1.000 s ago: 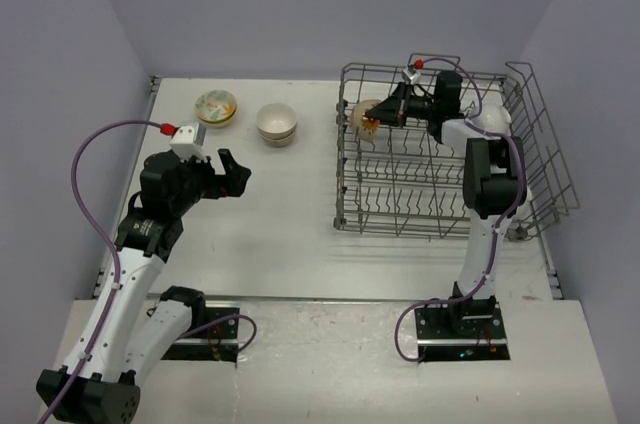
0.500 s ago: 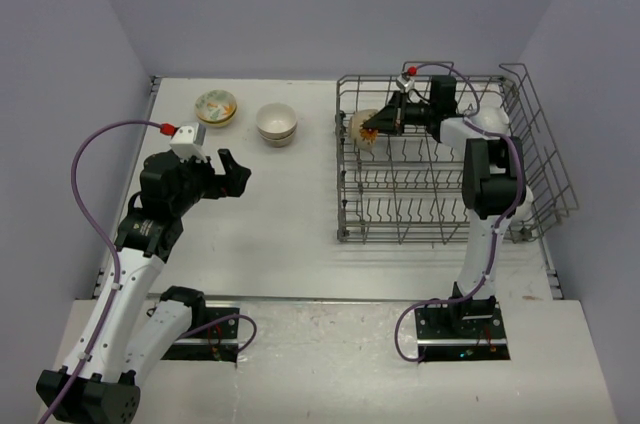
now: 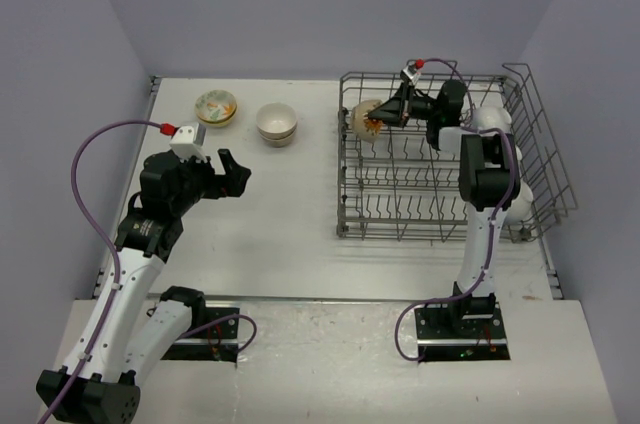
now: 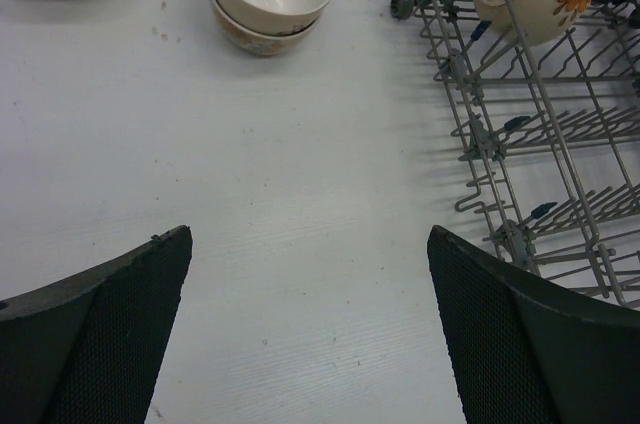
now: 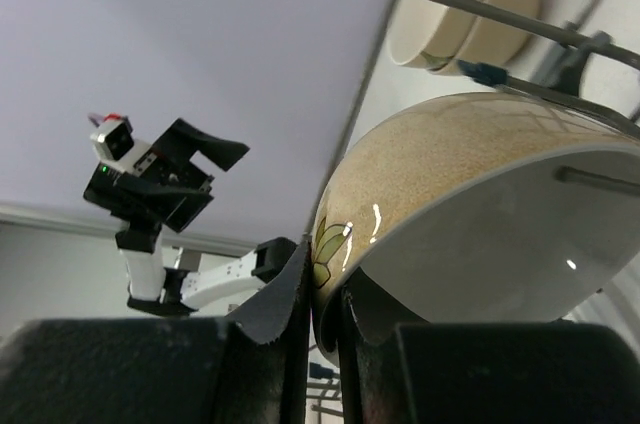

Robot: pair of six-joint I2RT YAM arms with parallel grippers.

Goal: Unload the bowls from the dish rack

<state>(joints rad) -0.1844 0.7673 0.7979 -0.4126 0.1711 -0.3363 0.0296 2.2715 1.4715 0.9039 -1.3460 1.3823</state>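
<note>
Left gripper (image 3: 232, 172) released, jaws wide, hovering over the counter (image 3: 290, 214). Two bowl stacks sit near its far edge: floral stack (image 3: 215, 107), then white stack (image 3: 277, 123) just right of it. Right gripper (image 3: 380, 119) clenched on the rim of a cream bowl (image 3: 362, 115) with orange marks, tilted on its side at the dish rack (image 3: 440, 194) far-left corner.
</note>
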